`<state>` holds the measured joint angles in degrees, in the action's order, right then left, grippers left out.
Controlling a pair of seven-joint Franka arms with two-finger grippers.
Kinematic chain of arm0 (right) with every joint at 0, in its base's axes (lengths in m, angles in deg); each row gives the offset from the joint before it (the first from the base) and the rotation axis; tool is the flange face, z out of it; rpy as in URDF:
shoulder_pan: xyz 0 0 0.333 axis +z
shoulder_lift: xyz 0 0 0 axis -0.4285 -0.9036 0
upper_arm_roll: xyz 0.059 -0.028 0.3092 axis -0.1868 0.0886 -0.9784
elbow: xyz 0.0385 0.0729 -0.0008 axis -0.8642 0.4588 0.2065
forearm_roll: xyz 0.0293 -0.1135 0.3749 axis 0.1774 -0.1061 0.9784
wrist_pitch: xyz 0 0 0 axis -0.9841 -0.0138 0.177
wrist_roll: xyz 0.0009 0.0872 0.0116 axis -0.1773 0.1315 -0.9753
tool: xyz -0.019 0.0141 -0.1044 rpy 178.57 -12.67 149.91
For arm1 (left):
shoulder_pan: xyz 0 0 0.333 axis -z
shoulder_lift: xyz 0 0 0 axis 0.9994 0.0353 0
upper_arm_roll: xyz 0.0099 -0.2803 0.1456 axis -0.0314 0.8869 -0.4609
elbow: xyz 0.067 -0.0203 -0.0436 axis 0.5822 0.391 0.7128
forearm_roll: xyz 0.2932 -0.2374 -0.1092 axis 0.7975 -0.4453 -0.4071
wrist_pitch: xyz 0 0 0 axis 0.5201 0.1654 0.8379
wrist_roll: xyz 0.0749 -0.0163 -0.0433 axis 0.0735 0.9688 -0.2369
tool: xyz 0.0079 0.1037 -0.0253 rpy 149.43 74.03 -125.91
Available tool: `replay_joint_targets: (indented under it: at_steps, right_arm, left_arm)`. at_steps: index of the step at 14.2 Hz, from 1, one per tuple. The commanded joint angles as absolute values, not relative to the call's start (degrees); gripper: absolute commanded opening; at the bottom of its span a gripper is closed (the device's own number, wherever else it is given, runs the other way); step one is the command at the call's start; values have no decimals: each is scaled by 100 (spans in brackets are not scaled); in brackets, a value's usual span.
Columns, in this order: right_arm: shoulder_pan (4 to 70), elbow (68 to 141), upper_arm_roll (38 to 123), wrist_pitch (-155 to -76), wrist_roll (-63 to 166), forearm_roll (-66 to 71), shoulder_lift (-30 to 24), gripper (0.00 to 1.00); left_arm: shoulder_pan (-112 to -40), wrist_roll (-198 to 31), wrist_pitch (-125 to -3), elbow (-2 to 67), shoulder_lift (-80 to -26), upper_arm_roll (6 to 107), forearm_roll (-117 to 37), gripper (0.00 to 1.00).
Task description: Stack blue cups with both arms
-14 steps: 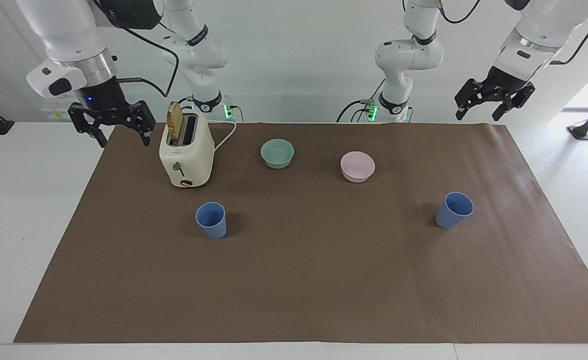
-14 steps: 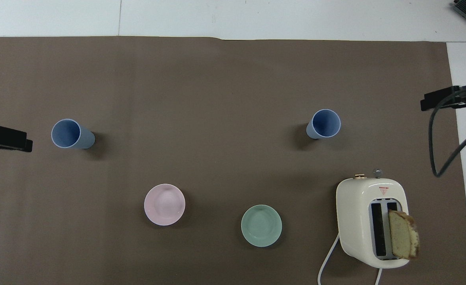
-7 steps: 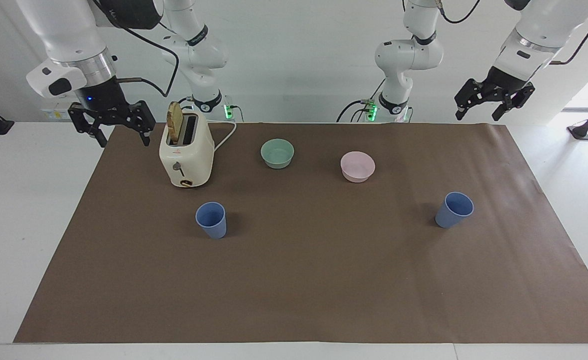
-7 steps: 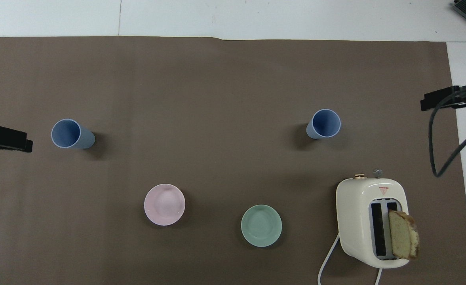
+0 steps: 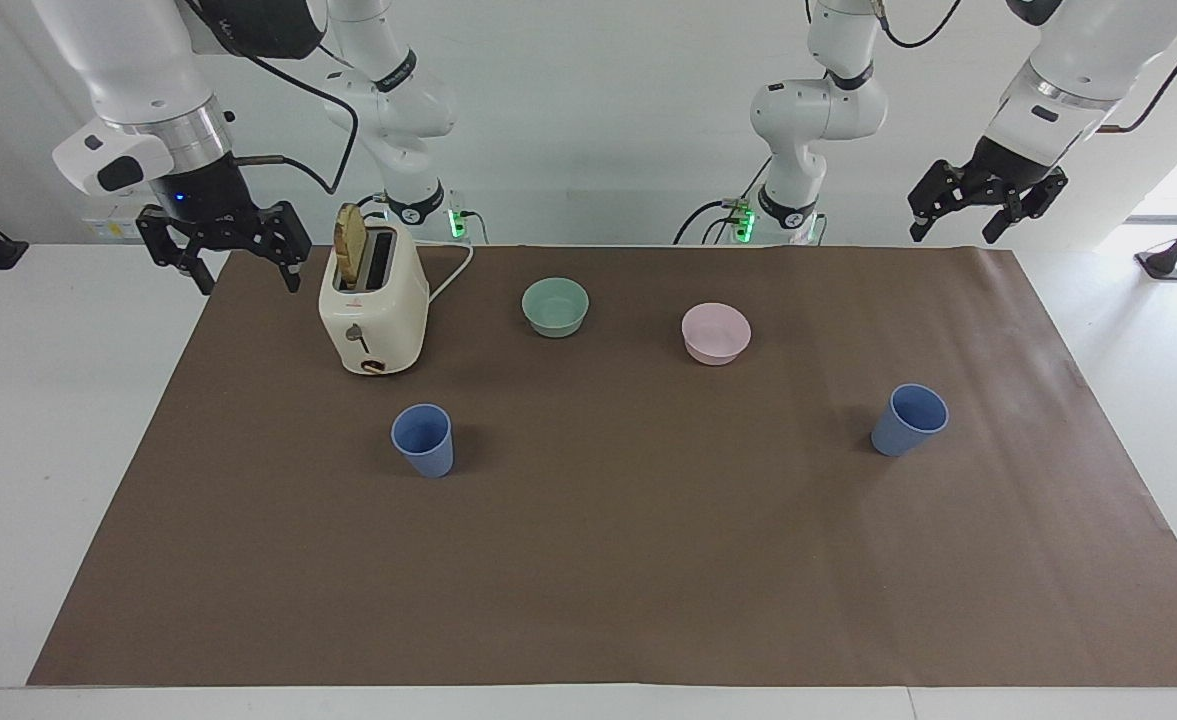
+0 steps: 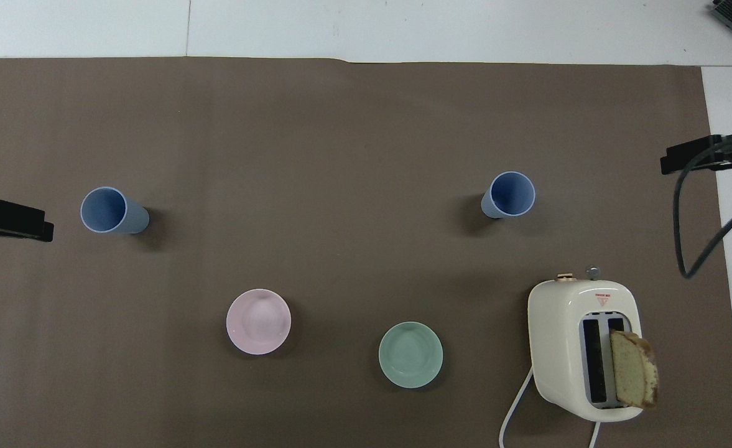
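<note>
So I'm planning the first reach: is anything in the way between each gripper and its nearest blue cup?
Nothing visible. The left gripper, open, has only bare mat before its blue cup. The right gripper, open, hangs beside the toaster, which stands off the line to the other blue cup.

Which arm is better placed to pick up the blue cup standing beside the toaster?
Right. The right gripper hangs open at that end of the table, beside the toaster, and that blue cup stands there too. The left gripper, also open, is up at the other end, where the second cup stands.
</note>
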<state>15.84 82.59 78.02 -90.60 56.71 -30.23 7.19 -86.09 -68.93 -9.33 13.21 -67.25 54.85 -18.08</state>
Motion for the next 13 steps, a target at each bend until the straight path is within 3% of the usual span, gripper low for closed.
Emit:
replay_joint_targets:
  at_steps: [1,13]
  right_arm:
    - [1517,8349,7753,-9020,5559,-2994,824,100]
    - [1517,8349,7753,-9020,5559,-2994,824,100]
  left_arm:
    - [-8639,-6840,-936,1519,-6915,5493,-1709,100]
    - [-9008,-6823,-1207,1835,-6959,5485,-1709,100]
